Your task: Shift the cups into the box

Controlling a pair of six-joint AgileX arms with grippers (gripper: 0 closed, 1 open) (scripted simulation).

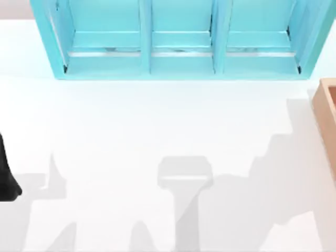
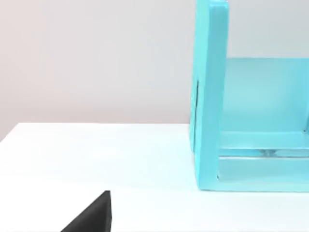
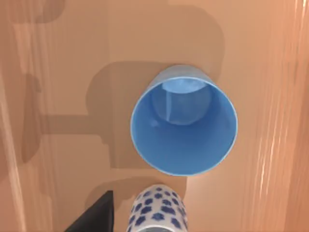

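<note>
In the right wrist view I look straight down into the tan box [image 3: 58,96]. The plain blue cup [image 3: 183,121] stands upright on the box floor with its mouth facing up. The white cup with the dark-blue pattern [image 3: 157,208] is just beside it, closer to my right gripper [image 3: 154,227]. One dark finger [image 3: 94,217] shows beside the white cup, with a small gap between them. The white cup's shadow lies on the floor right next to it. The top view shows one corner of the box [image 1: 328,113] at the right edge.
A big turquoise shelf unit [image 1: 181,39] with three bays fills the back of the table, and its side wall [image 2: 210,96] is close to my left wrist. My left arm [image 1: 6,181] is parked at the left edge, and one finger [image 2: 91,217] shows above the white tabletop.
</note>
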